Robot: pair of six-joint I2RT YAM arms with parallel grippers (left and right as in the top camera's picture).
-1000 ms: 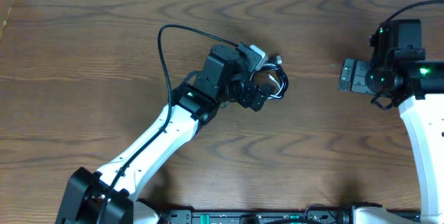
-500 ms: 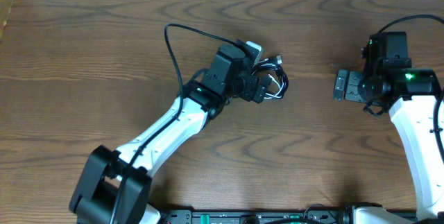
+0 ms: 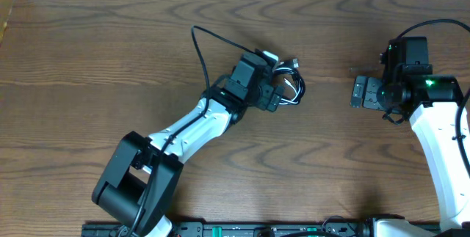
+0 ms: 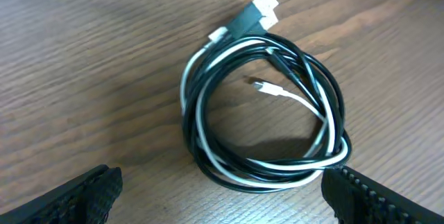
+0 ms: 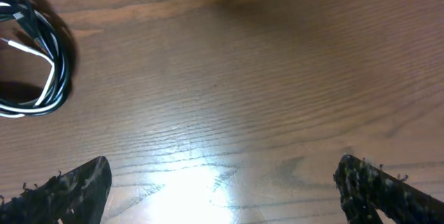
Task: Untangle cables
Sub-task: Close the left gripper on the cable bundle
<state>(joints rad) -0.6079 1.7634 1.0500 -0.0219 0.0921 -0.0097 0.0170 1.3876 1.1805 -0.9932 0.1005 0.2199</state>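
Both jaws spread wide; left arm (image 3: 194, 125) stretches over coiled cables (image 4: 193, 113), right arm (image 3: 435, 123) well apart.

Bore one loose coil of black and white cables (image 4: 263, 177) on the brown wood-grain table (image 4: 83, 57) — lay flat, plug ends at the loop's top and inside.

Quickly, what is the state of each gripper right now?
Left gripper: open, holding nothing, close to the cables.
Right gripper: open, holding nothing, apart from the cables.
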